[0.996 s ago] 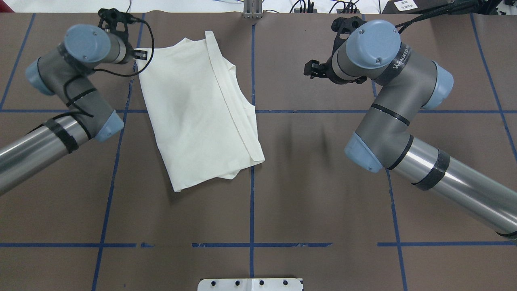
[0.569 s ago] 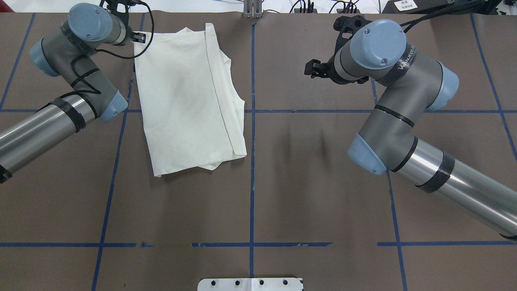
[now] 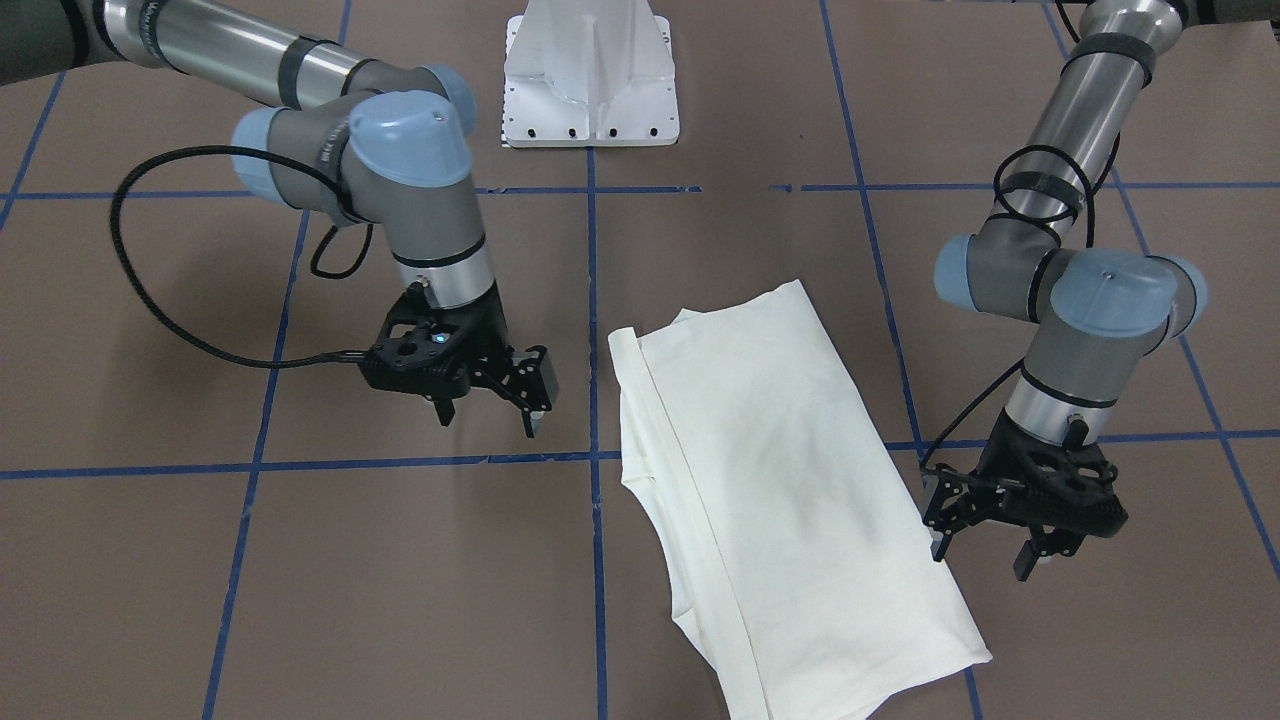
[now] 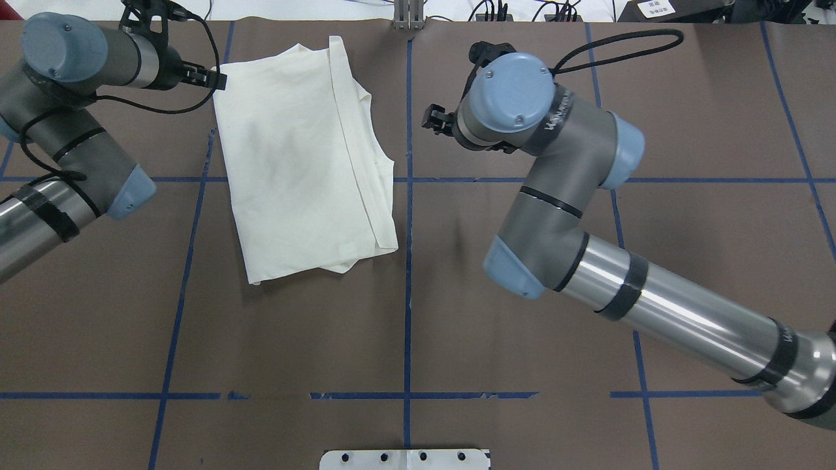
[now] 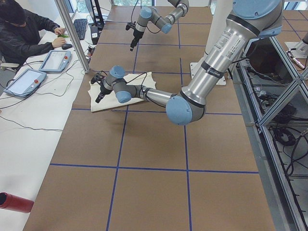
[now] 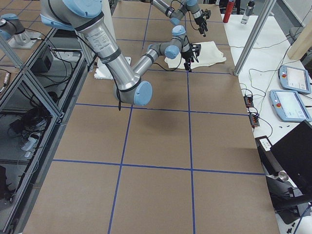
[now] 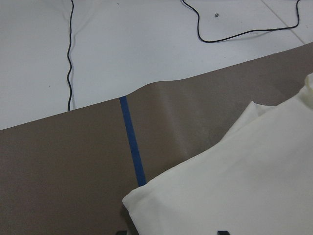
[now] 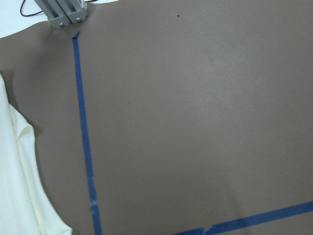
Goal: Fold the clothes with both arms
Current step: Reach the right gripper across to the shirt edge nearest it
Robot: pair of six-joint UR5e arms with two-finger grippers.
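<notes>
The cream shirt (image 4: 300,156) lies folded into a long strip on the brown table, plain side up, its print hidden; it also shows in the front view (image 3: 790,480). My left gripper (image 3: 985,555) is open and empty, raised beside the shirt's far-left corner; overhead it sits at that corner (image 4: 208,77). The left wrist view shows that corner (image 7: 225,191) just below the camera. My right gripper (image 3: 487,418) is open and empty, hovering over bare table to the right of the shirt (image 4: 434,121). The right wrist view catches the shirt's edge (image 8: 14,176).
The white base mount (image 4: 405,459) sits at the near edge. A metal bracket (image 4: 408,16) and cables lie at the far edge. Blue tape lines (image 4: 407,294) cross the table. An operator (image 5: 24,33) with tablets sits beyond the far edge.
The left gripper dragged the shirt to the left and farther away, then let go and rose. The right arm swung left toward the shirt.
</notes>
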